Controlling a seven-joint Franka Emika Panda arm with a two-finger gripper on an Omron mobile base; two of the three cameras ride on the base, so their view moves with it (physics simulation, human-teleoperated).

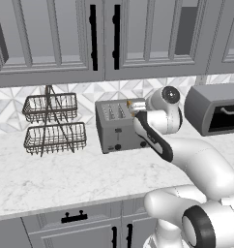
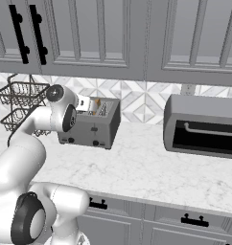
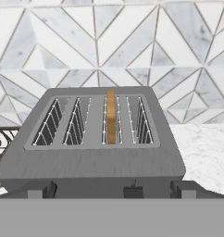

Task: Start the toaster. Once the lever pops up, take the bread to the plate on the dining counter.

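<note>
The grey four-slot toaster (image 1: 115, 127) (image 2: 93, 127) (image 3: 95, 162) stands on the marble worktop against the tiled wall. The bread (image 3: 111, 118) stands on edge in the third slot from the left, its tan top edge (image 1: 135, 103) just above the slot. My gripper (image 3: 111, 190) hovers over the toaster's front edge, open, its fingertips (image 3: 40, 190) set wide apart with nothing between them. A small dark lever (image 3: 133, 191) shows at the toaster's front. In the base views my wrist (image 1: 163, 114) (image 2: 65, 112) covers part of the toaster. The plate and the dining counter are out of view.
A two-tier wire basket (image 1: 53, 123) (image 2: 19, 95) stands left of the toaster. A larger grey toaster oven (image 1: 215, 114) (image 2: 202, 127) sits to the right. Grey cabinets (image 1: 95, 38) hang low overhead. Bare marble worktop (image 2: 146, 167) lies in front.
</note>
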